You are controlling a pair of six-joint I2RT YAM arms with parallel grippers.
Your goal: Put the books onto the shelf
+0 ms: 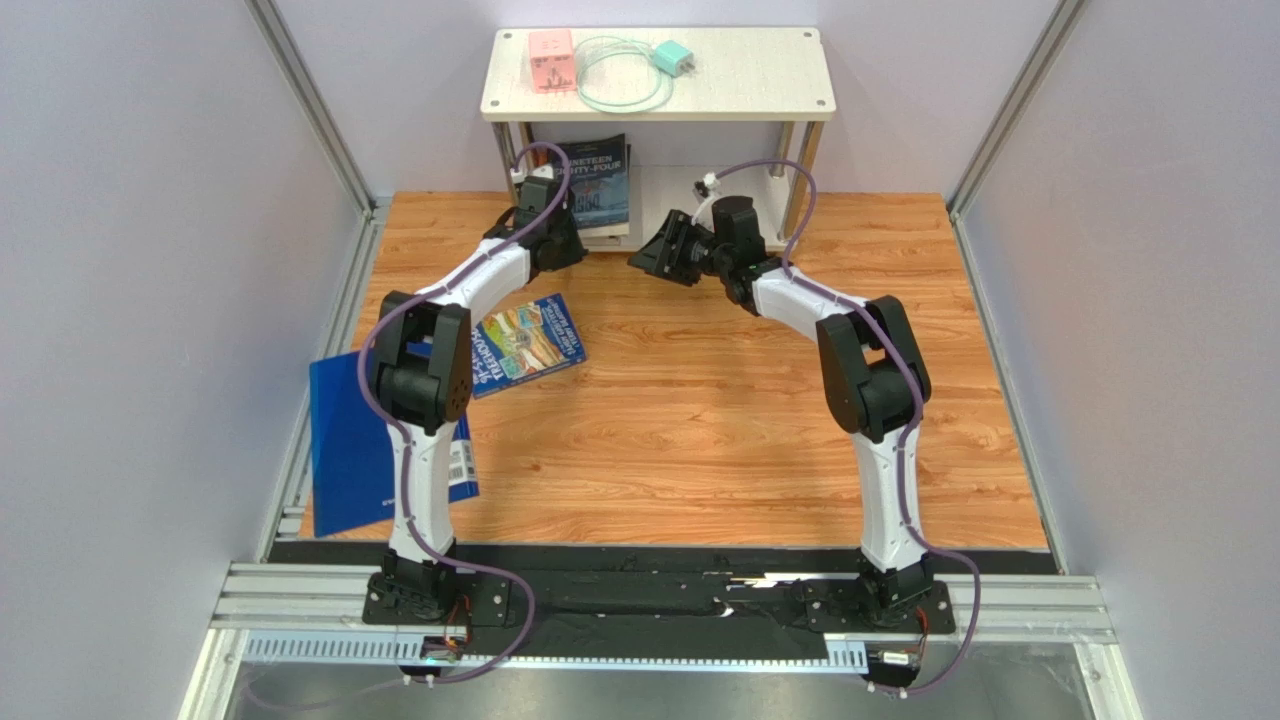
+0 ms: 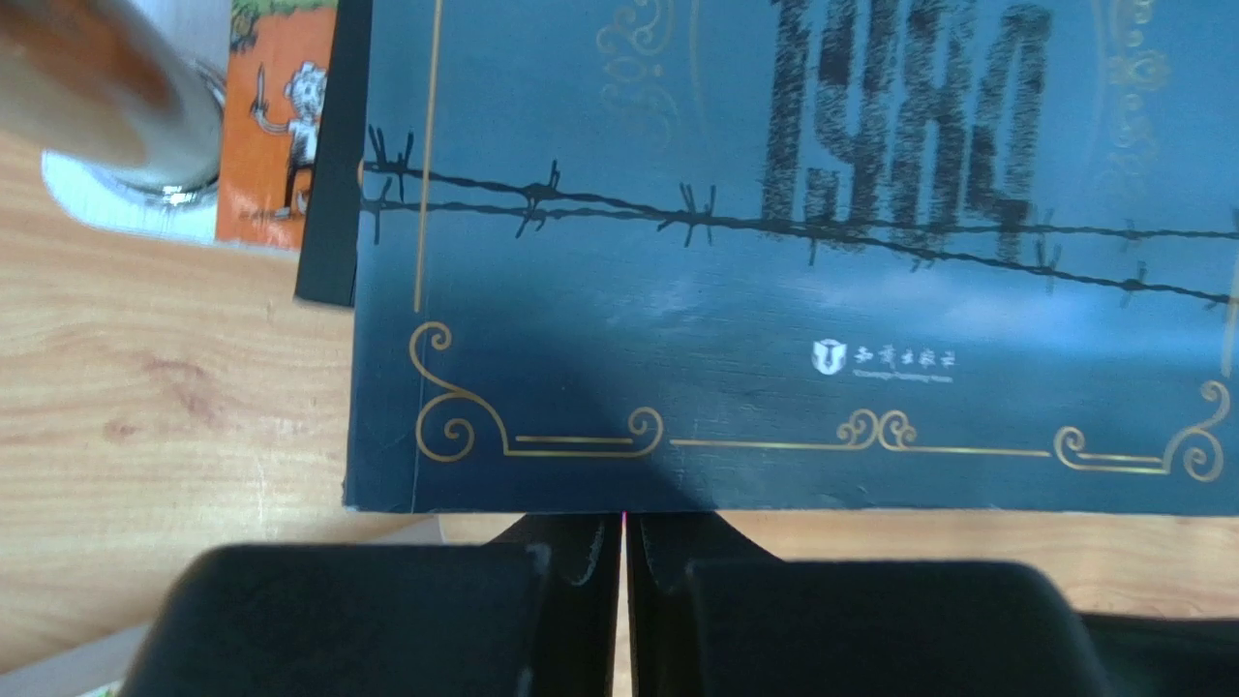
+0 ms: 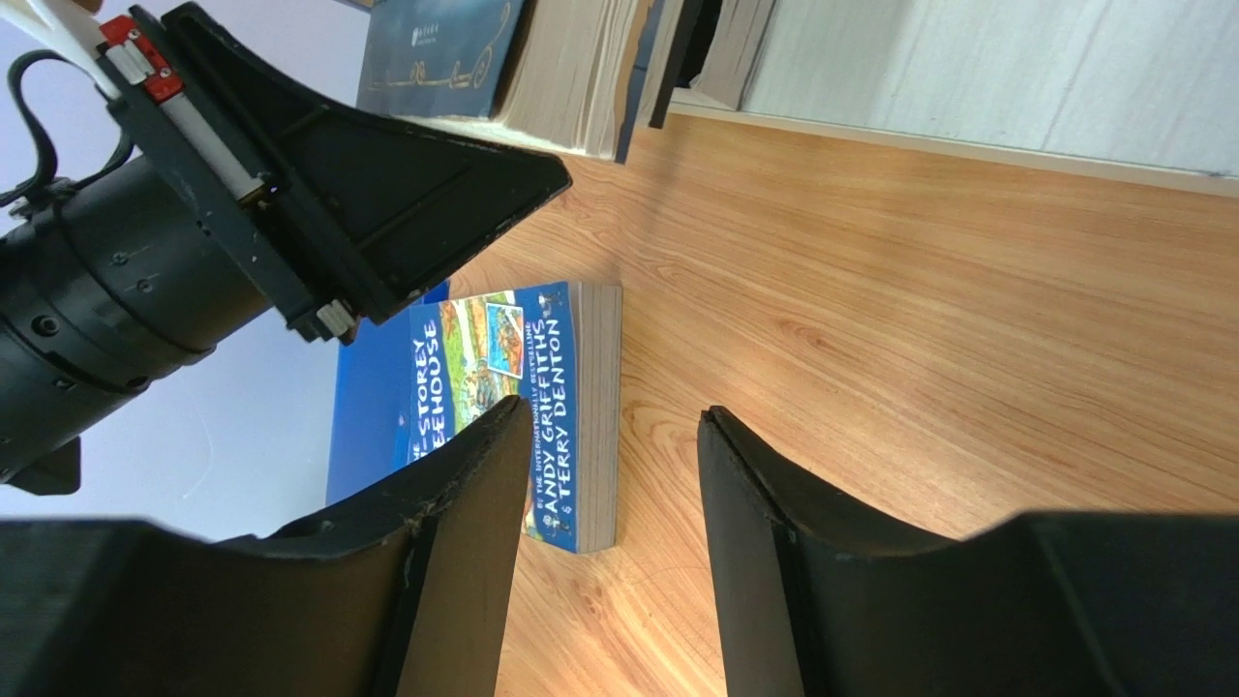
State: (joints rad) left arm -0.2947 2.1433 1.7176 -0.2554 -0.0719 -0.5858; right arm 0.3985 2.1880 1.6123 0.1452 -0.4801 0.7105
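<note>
Left end effector closed at edge of dark 1984 book, right end effector open, empty, illustrated blue book on surface

Orange wood-grain worktop, centre to 3 o'clock: bare, free passage.
9 o'clock: blue cartoon-cover paperback lying flat.
8 o'clock: large plain blue folder at the edge.
12 o'clock: pale two-tier shelf. A dark book lying flat blocks the left of its lower tier; the right is open.
</note>
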